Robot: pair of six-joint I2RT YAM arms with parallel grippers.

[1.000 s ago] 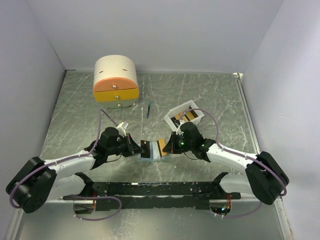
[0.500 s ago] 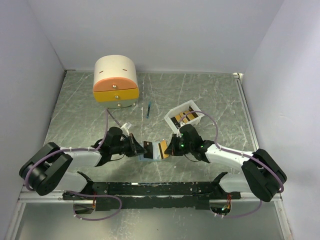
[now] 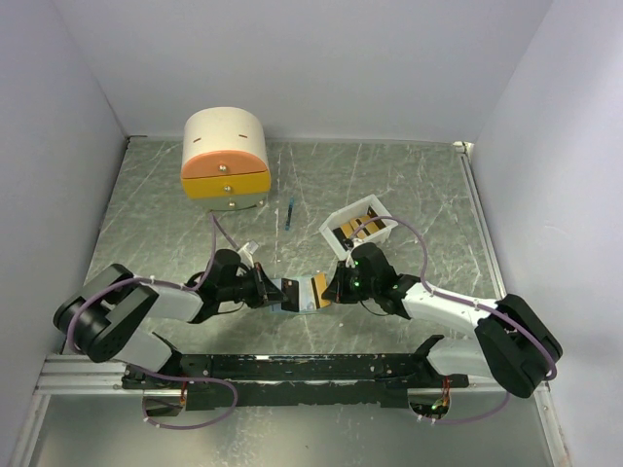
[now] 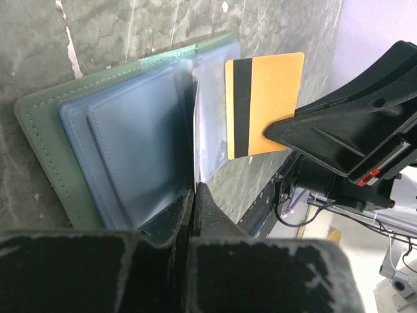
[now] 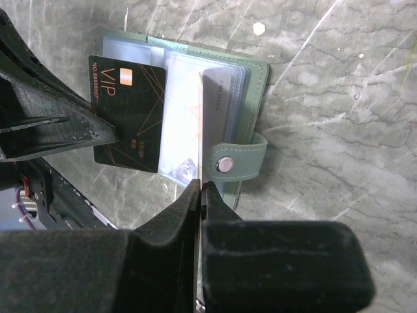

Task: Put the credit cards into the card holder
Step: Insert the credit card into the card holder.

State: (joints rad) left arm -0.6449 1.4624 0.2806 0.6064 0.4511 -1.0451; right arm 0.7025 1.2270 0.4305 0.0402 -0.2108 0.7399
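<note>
Drawn closer, left jaws clamp black card (image 5: 130, 111), right jaws gold card (image 4: 273, 98), above card holder (image 5: 253, 85) edges.

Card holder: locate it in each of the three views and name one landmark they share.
Top external: card holder low centre, between the left gripper, holding the black card, and the right gripper.
Left wrist: centre-left, lying open, green edge at left.
Right wrist: upper centre, snap strap at its lower right.
Shared landmark: the gold card in the right gripper, flat-on in the left wrist view, edge-on in the right wrist view.
</note>
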